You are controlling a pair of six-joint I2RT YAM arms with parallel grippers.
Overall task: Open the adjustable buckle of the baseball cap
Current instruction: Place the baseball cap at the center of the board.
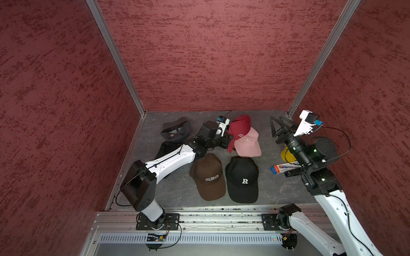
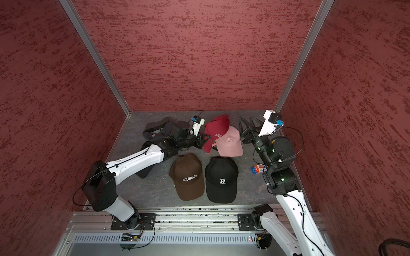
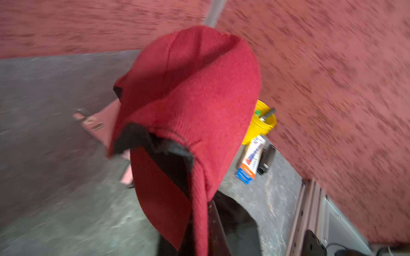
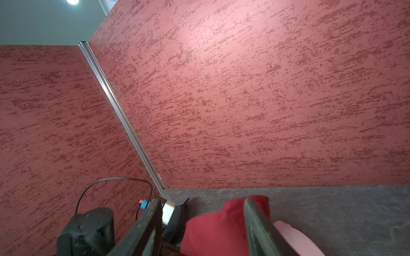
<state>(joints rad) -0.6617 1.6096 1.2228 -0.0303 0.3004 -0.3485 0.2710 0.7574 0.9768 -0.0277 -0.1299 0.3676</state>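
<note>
Red baseball cap (image 1: 240, 125): mid-surface (image 1: 177, 190) towards the back wall, held upright, overlapping the pink cap (image 1: 249, 144). Its edge is clenched in the left pincer (image 1: 229, 141). Right pincer (image 1: 277, 120): released, jaws spread, empty, just right of the caps. Buckle hidden.

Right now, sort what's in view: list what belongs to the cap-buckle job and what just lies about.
Job: red cap, left gripper shut on it, right gripper open.
Lying about: pink cap, brown COLORADO cap, black R cap, dark cap at back, yellow cup, boxed tube.
</note>
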